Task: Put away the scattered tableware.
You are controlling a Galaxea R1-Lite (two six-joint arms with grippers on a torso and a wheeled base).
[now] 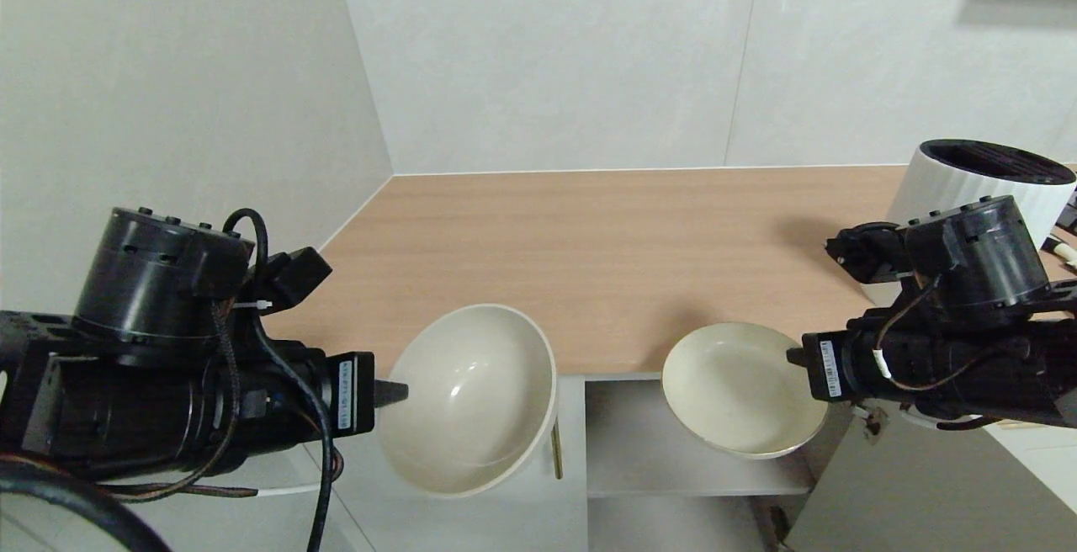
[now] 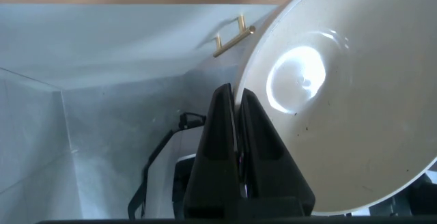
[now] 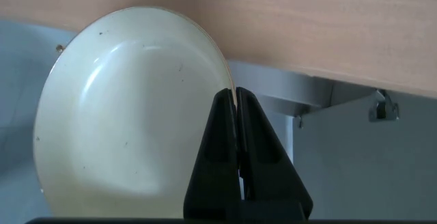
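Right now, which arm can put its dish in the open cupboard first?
Probably the right. The right gripper holds its plate in front of the open cupboard shelf; the left gripper holds its bowl off to the side, by the gold handle.

Cream bowl (image 1: 471,400), cream plate (image 1: 740,388), tan counter (image 1: 606,257)

Wooden countertop (image 1: 606,257) in a tiled corner
Its light-brown surface met the white walls (image 1: 547,55) at the back and the robot's left — one white cylindrical container (image 1: 968,186) with a dark top stood on it, far right.
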